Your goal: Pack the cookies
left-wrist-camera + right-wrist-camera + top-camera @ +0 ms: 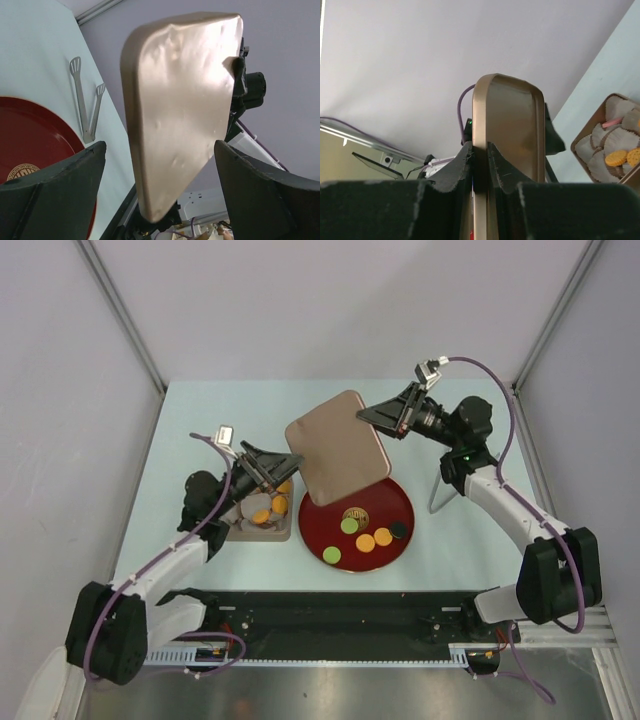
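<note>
the right wrist view shows the right pincer [480, 162] clamped on the rim of the lid [512, 130], which stands on its edge up in the air. only the left wrist view shows the left pincer [159, 155] wide apart and holding nothing, with the lid in front of it. from the top, the box [262, 537] sits toward the left edge of the bench [200, 420]. it holds cups [602, 134] and a few orange cookies [262, 516]. the plate [395, 502] by the near edge holds five more: two green, two orange, one black. tongs [89, 131] lie toward the right edge.
</note>
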Motion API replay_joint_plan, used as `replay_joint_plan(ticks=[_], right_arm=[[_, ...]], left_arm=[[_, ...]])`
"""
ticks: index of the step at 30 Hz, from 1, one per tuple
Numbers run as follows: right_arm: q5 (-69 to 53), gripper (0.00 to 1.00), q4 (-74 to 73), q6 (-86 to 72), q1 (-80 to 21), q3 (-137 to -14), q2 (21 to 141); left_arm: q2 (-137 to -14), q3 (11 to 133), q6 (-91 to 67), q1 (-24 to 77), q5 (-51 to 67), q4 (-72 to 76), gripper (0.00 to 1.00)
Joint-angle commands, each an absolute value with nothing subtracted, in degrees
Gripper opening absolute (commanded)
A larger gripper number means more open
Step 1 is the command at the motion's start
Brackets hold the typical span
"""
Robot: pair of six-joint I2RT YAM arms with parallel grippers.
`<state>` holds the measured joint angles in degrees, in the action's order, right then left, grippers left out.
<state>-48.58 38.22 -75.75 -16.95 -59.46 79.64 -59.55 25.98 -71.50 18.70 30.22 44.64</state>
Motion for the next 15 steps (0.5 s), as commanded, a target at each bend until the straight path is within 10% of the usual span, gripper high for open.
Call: replay_joint_plan(ticks=[1, 5, 15], right_arm=[[-49.4, 0.0, 42.7, -77.1, -18.9, -59.9, 79.8], [-49.5, 0.0, 41.7, -76.5, -19.6, -59.9, 79.8], [-49.4, 0.0, 39.8, -75.2, -20.2, -59.9, 80.2]], left_arm=[[-62.8, 26.9, -73.8, 18.3, 31.5, 53.3, 0.93], [-64.0, 27.2, -73.6, 18.3, 31.4, 54.4, 0.91], [-65.0, 26.1, -75.1, 18.3, 32.7, 60.1, 0.52]])
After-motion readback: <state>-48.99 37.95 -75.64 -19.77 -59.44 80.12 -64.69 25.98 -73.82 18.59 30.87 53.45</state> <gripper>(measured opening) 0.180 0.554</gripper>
